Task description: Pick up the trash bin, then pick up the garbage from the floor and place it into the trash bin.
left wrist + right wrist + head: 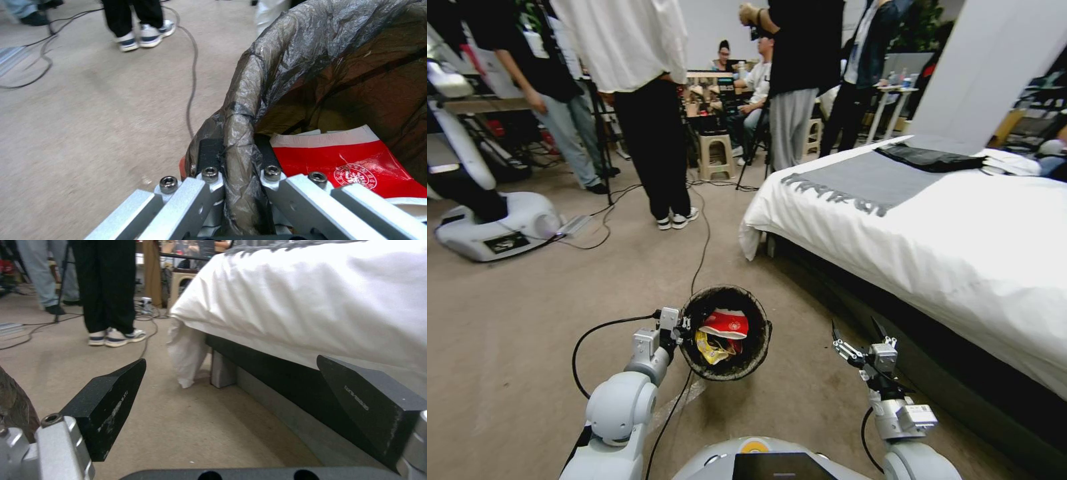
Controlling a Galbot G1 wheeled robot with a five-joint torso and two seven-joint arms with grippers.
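A beige carpeted floor (527,320) filled the room, crossed by black cables (704,227) running from 12 o'clock toward the centre. A bed (960,227) with white bedding occupied the 3 o'clock side; a grey fringed throw (860,180) and a dark folded item (930,159) lay across it, and its dark base (285,380) stood on a short grey leg (222,370). A white wall panel (994,67) rose at 1 o'clock. A beige plastic stool (718,155) stood near 12 o'clock, beside a cluttered surface (707,83). Green plants (924,23) showed at the far end. Lighting was even and bright.
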